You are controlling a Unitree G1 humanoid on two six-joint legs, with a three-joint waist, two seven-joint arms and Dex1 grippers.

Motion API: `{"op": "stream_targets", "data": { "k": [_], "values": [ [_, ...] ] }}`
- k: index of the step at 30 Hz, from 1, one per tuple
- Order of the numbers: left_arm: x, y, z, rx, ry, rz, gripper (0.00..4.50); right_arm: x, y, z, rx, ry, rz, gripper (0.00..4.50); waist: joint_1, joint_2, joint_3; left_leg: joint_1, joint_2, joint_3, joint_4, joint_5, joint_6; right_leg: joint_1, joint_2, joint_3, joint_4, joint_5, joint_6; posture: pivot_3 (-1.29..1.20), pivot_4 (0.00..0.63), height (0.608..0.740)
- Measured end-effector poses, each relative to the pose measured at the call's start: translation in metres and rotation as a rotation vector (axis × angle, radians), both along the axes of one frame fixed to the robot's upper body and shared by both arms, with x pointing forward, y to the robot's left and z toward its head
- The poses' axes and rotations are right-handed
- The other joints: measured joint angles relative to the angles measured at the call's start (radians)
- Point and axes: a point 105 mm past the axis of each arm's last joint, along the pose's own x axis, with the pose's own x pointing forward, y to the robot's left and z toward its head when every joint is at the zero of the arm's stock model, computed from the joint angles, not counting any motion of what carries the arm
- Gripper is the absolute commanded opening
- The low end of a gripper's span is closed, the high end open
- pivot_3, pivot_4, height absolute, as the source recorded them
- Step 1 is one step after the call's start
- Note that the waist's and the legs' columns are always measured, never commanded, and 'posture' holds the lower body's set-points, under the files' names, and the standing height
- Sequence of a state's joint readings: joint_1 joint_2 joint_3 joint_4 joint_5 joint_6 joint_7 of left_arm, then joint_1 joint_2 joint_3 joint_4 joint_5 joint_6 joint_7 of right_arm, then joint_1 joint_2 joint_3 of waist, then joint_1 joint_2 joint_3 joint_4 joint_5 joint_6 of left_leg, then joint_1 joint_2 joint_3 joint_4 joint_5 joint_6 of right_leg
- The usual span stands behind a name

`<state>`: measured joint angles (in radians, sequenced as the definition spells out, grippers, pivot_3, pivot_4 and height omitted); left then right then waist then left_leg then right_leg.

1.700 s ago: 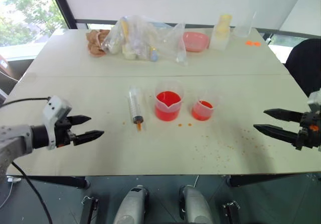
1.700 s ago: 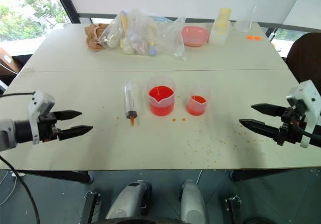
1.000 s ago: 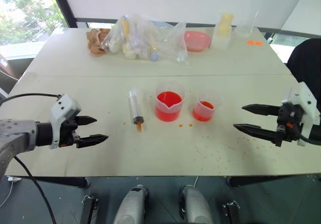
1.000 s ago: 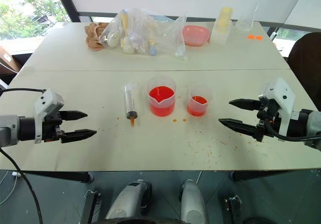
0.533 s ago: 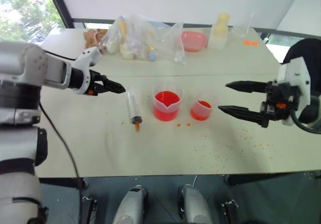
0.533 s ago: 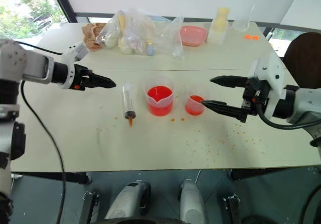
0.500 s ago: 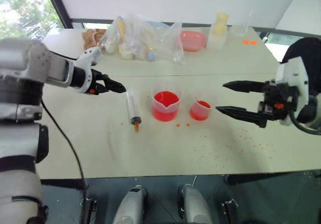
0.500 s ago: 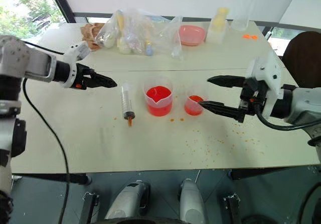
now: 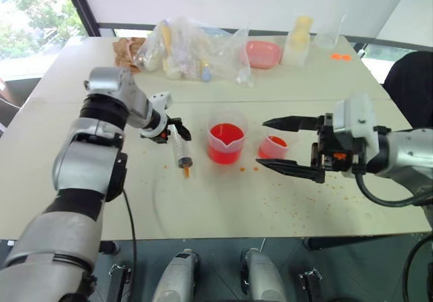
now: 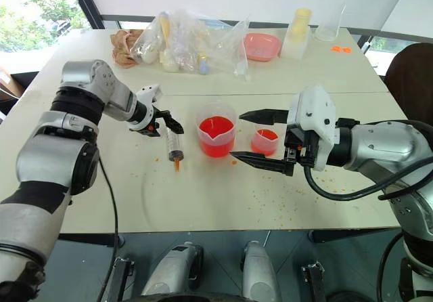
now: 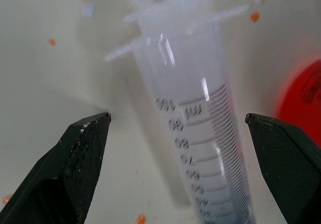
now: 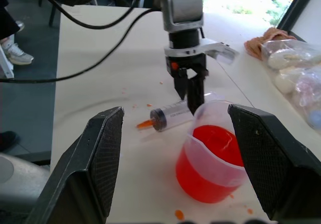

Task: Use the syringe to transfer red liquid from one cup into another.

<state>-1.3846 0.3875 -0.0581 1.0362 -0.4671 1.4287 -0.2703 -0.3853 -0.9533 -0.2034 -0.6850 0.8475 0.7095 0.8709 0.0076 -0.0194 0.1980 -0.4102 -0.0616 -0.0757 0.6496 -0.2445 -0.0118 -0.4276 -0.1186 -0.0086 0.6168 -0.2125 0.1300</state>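
Straddling the syringe barrel, left gripper jaws spread, unclenched. Right gripper gapes empty by the small cup; spouted beaker between.

Clear glossy plastic syringe

Head stereo downward; wrist views perhaps closest.

A pale table carries a syringe lying flat, with a spouted beaker of red liquid just beside it and a smaller cup near that. Orange droplets speckle the surface around them. Along the far edge sit clear plastic bags, a pink bowl and a pale yellow container.
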Motion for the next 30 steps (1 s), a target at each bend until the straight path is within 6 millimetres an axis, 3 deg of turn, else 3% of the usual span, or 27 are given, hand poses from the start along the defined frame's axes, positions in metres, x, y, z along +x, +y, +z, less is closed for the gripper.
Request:
{"op": "stream_targets", "data": {
  "k": [5, 8, 11, 14, 19, 21, 22, 25, 27, 29, 30],
  "values": [
    [0.009, -0.008, -0.004, -0.012, -0.039, 0.025, 4.46, -0.006, -0.001, -0.007, -0.056, 0.024, 0.020, 3.48, 0.006, 0.000, -0.002, 0.002, 0.000, 0.001, 0.001, 0.000, 0.000, 0.002, 0.000, 0.000, 0.000, 0.001, 0.001, 0.00, 0.150, 0.740],
    [0.013, -0.009, -0.006, -0.006, -0.060, 0.046, 3.67, -0.005, -0.002, -0.009, -0.084, 0.023, 0.014, 3.48, 0.007, 0.000, -0.002, 0.002, 0.000, 0.001, 0.002, 0.000, 0.000, 0.004, 0.000, 0.000, 0.000, 0.001, 0.002, 0.00, 0.150, 0.740],
    [0.015, -0.005, -0.009, 0.010, -0.067, 0.064, 2.52, -0.005, -0.004, -0.015, -0.107, 0.037, 0.007, 3.48, 0.006, 0.000, -0.002, 0.002, 0.000, 0.001, 0.003, 0.001, -0.001, 0.004, 0.000, 0.000, 0.000, 0.002, 0.002, 0.00, 0.150, 0.740],
    [0.013, -0.015, -0.010, -0.030, -0.055, 0.051, 1.52, -0.005, -0.004, -0.016, -0.116, 0.043, 0.010, 3.48, 0.007, 0.000, -0.002, 0.002, 0.000, 0.000, 0.003, 0.001, -0.001, 0.004, 0.000, 0.000, 0.000, 0.002, 0.002, 0.00, 0.150, 0.740],
    [0.015, -0.016, -0.001, -0.055, -0.083, 0.039, 1.46, -0.003, -0.007, -0.017, -0.138, 0.046, -0.006, 3.48, 0.005, -0.001, -0.001, 0.001, 0.000, 0.000, 0.003, 0.001, -0.001, 0.003, 0.000, 0.000, 0.000, 0.002, 0.002, 0.00, 0.150, 0.740],
    [0.025, -0.013, 0.022, -0.060, -0.210, 0.017, 1.46, 0.002, -0.014, -0.014, -0.121, 0.043, -0.046, 3.48, 0.005, -0.002, -0.001, 0.000, 0.000, 0.000, 0.003, 0.001, -0.001, 0.002, 0.000, 0.000, 0.000, 0.002, 0.002, 0.00, 0.150, 0.740],
    [0.034, -0.007, 0.044, -0.048, -0.328, 0.009, 1.46, 0.008, -0.022, -0.008, -0.102, 0.031, -0.090, 3.48, 0.004, -0.002, 0.000, 0.000, 0.000, 0.001, 0.003, 0.001, -0.001, 0.001, 0.000, 0.001, 0.000, 0.002, 0.001, 0.00, 0.150, 0.740],
    [0.047, 0.001, 0.133, -0.049, -0.783, -0.058, 1.46, 0.027, -0.048, 0.011, -0.038, -0.026, -0.243, 3.48, 0.004, -0.002, 0.000, 0.000, 0.000, 0.002, 0.001, 0.001, -0.002, -0.001, -0.001, 0.002, -0.001, 0.003, 0.000, 0.00, 0.150, 0.740],
    [0.033, -0.011, 0.193, -0.153, -1.049, -0.140, 1.46, 0.041, -0.065, 0.025, 0.000, -0.094, -0.341, 3.48, 0.006, -0.001, -0.001, 0.000, 0.001, 0.002, 0.001, 0.001, -0.002, 0.000, -0.001, 0.002, -0.002, 0.003, 0.000, 0.00, 0.150, 0.740],
    [0.013, -0.024, 0.223, -0.299, -1.188, -0.232, 1.46, 0.054, -0.074, 0.041, 0.041, -0.181, -0.407, 3.48, 0.005, 0.000, -0.002, 0.001, 0.000, 0.003, 0.000, 0.001, -0.002, 0.000, -0.001, 0.002, -0.002, 0.003, 0.000, 0.00, 0.150, 0.740],
    [0.006, -0.032, 0.226, -0.353, -1.229, -0.281, 1.46, 0.060, -0.077, 0.048, 0.071, -0.223, -0.434, 3.48, 0.005, 0.001, -0.002, 0.001, 0.000, 0.004, 0.000, 0.001, -0.002, 0.001, -0.001, 0.002, -0.002, 0.003, 0.000, 0.00, 0.150, 0.740]
  ]
}}
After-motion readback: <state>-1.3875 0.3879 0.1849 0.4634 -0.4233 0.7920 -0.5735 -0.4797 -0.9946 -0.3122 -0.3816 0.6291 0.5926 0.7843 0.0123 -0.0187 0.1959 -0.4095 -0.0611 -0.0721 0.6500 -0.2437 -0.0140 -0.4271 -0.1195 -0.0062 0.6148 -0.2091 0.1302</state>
